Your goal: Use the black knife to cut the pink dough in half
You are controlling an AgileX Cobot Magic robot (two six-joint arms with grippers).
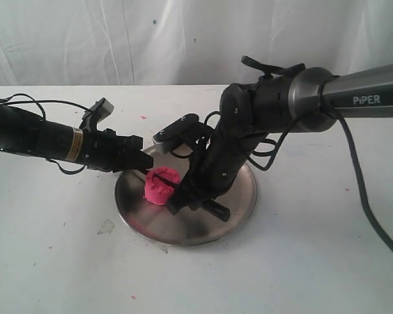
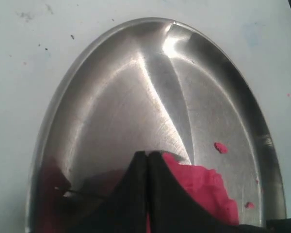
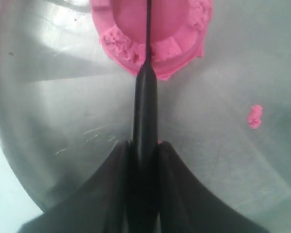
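Note:
The pink dough (image 1: 161, 186) is a small mound left of centre on the steel plate (image 1: 239, 196). The black knife (image 3: 145, 111) is held by its handle in my right gripper (image 3: 144, 145), which is shut on it. Its thin blade (image 1: 162, 178) runs edge-down across the middle of the pink dough (image 3: 131, 29), sunk into the top. My left gripper (image 1: 143, 162) is shut, its tips at the mound's far-left side. In the left wrist view its fingers (image 2: 136, 170) are pressed together, with the pink dough (image 2: 206, 187) right beside and below them; contact is unclear.
Pink crumbs (image 3: 255, 116) lie on the plate (image 3: 63, 97) near the mound, and another crumb (image 2: 220, 147) shows on the plate (image 2: 111, 97). The plate stands on a white table (image 1: 314, 261) with a few pink specks. A white cloth hangs behind.

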